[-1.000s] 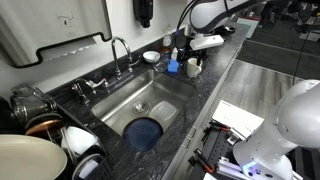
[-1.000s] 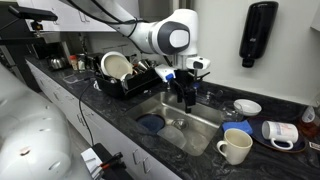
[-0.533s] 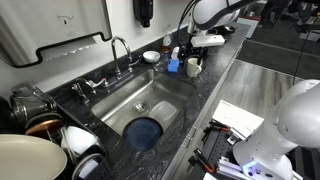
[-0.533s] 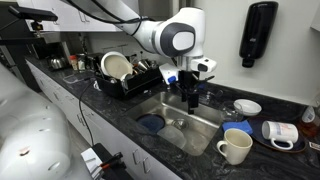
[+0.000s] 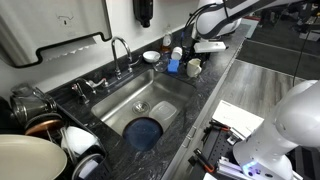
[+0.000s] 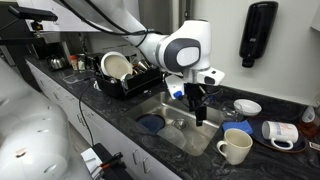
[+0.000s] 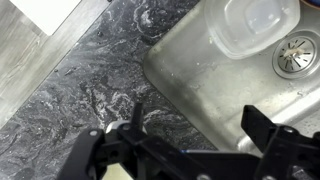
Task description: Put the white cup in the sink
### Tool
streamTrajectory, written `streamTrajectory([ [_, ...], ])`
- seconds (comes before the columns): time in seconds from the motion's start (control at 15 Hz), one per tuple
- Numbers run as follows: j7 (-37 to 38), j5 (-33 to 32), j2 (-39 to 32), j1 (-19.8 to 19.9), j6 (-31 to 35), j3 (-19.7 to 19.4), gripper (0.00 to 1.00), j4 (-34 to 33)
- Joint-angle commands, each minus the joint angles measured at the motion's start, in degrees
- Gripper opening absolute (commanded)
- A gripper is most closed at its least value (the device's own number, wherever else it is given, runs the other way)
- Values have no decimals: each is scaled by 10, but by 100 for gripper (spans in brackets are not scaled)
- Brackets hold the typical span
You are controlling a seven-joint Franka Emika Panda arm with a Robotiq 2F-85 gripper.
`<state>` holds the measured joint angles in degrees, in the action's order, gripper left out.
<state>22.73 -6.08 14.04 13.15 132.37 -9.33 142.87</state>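
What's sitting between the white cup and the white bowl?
The blue sponge sits between the white cup and the white bowl, seen in an exterior view.

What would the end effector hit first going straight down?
Likely the sink, its bare floor just inside the corner by the counter. Nothing shows between it and the end effector in the wrist view; depth unclear.

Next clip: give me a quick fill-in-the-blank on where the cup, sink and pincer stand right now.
The pincer has its jaws ___, nothing between them.
The white cup stands on the ___, outside the sink.
In the wrist view a clear container lies in the sink near the ___.
The sponge beside the white cup is ___.
Missing: open; counter; drain; blue.
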Motion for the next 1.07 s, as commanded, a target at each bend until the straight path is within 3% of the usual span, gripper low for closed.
streamTrajectory([
  [0.0, -27, -23, -31, 18, 48, -8, 100, 13],
  [0.47, -55, -69, -70, 51, 110, -50, 100, 12],
  [1.0, -140, -36, -111, 49, 157, -77, 100, 3],
])
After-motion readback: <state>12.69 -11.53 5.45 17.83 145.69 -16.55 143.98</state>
